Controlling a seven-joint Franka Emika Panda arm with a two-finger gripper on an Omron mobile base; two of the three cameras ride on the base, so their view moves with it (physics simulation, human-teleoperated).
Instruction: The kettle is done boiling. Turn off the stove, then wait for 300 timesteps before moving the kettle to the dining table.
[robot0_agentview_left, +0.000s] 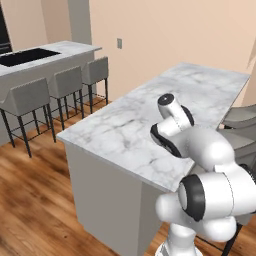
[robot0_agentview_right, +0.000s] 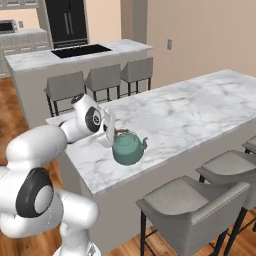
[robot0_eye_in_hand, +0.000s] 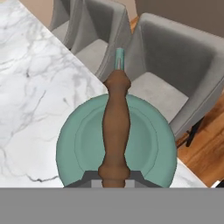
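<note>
Kettle (robot0_agentview_right: 128, 148) held above dining table (robot0_agentview_right: 200, 107), near edge.

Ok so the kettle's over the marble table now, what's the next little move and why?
Probably lower a touch, then open. The gripper is shut on the kettle handle, and the kettle is just above the dining table, near its edge.

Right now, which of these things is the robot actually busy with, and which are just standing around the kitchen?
Part of the job:
- kettle, held by its brown handle in the shut gripper
- dining table, with the kettle held above it near the edge
- stove, on the far island

Just standing around:
- grey stools at the table
- stools at the island
- black fridge
</note>
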